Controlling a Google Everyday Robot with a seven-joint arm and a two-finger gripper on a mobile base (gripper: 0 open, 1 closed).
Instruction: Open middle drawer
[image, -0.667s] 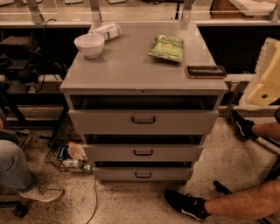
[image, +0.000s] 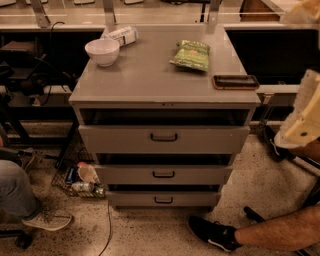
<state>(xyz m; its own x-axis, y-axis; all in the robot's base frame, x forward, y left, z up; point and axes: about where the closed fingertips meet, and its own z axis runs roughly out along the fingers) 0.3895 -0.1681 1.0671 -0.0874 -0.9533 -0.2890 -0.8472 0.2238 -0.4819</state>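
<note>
Camera view: the middle drawer (image: 164, 174) sits second from the top in a grey metal cabinet (image: 150, 80). Its flat, wide front is of medium height, with a small black bar handle (image: 164, 174) at its centre and a dark band of shadow along its upper edge. Above it is the taller-fronted top drawer (image: 164, 138) and below it the slimmest bottom drawer (image: 163, 199), both with the same smooth grey fronts, square corners and black handles. The cabinet's matte top carries a round white bowl (image: 102, 51) near the back left. A pale can (image: 122, 35) lies on its side behind the bowl, a crinkled green snack bag (image: 191, 54) sits toward the back right, and a flat dark rectangular object (image: 236, 81) lies at the right edge. The gripper (image: 302, 122), a cream blocky shape, hangs at the right border of the view beside the cabinet, well above the height of the cabinet's top and well apart from the middle handle; how its grip stands cannot be made out. The speckled floor (image: 150, 235) directly before the drawer fronts is open. A black shoe (image: 212, 234) and a bare leg cross the lower right. A jeans-clad leg with a pale sneaker (image: 46, 220) sits at the lower left, and a wire basket (image: 80, 180) of small items stands against the cabinet's left side.
</note>
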